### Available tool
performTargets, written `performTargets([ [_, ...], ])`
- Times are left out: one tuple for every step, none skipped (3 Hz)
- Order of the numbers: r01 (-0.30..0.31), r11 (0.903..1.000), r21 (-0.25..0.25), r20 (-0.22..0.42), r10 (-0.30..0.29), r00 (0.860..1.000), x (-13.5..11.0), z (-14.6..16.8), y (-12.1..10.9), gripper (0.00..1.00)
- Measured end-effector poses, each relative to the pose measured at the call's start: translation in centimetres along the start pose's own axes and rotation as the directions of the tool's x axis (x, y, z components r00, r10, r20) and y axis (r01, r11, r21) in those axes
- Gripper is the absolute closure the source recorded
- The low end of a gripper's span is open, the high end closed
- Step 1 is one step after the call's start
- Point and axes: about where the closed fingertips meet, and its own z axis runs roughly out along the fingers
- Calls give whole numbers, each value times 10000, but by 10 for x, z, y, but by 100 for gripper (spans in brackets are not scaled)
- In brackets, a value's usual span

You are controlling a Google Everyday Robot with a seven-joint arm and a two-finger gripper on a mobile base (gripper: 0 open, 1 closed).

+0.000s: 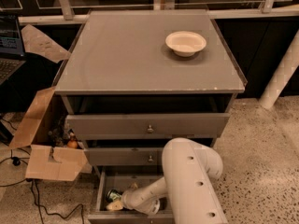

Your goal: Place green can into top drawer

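The tool [122, 201] reaches low into the deep bottom drawer [100, 190]. The green can [112, 194] lies right at its tip; whether the tool grips it cannot be told. Above the tool, the top drawer [117, 124] stands partly pulled out. Higher still, a white bowl [185, 43] sits on the surface [121, 55].

A white bowl [185, 43] sits on the cabinet top [126, 64], cardboard box [56, 164] alongside.

The flat grey surface [126, 59] carries one item: a white bowl [185, 43], upright, near its right rear corner. The pincer [117, 202] is well below the surface, inside the open bottom drawer [100, 192].
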Motion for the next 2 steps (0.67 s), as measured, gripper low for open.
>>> performTargets([
  [-85,9998,178,-190,88,9998,4,3,0,14],
  [-88,9998,185,-199,92,9998,4,3,0,39],
])
